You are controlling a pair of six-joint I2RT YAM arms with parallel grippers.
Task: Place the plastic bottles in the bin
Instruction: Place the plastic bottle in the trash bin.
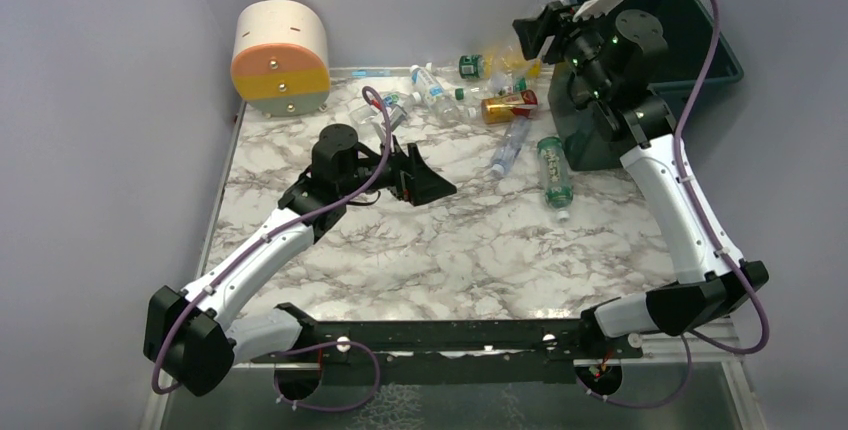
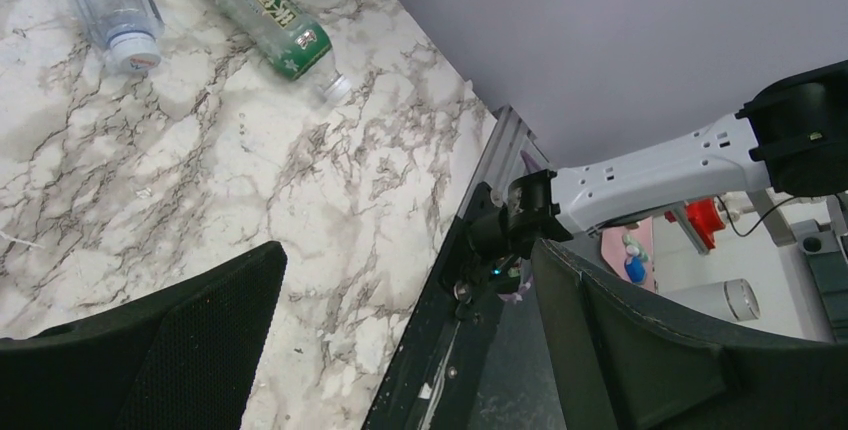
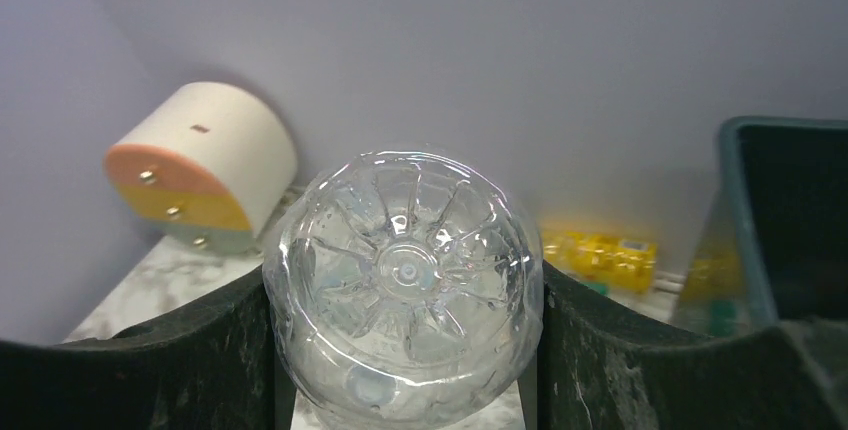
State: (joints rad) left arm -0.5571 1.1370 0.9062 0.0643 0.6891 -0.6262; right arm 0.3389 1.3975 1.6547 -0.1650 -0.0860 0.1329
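Note:
My right gripper [image 1: 537,34] is raised at the back, just left of the dark teal bin [image 1: 706,42]. In the right wrist view it [image 3: 405,350] is shut on a clear plastic bottle [image 3: 405,275], whose ribbed base faces the camera. The bin's rim [image 3: 738,212] shows at the right there. My left gripper [image 1: 424,176] is open and empty low over the marble table, left of centre. Loose bottles lie ahead of it: a green-labelled one [image 1: 555,171], a clear blue one [image 1: 510,146], a red and gold one [image 1: 510,105] and several more [image 1: 438,91] by the back wall.
A round cream, orange and yellow drum [image 1: 281,58] stands at the back left, also in the right wrist view [image 3: 205,172]. The left wrist view shows the green-labelled bottle [image 2: 262,7], a clear bottle [image 2: 112,2] and the right arm's base [image 2: 520,218] at the table's near edge.

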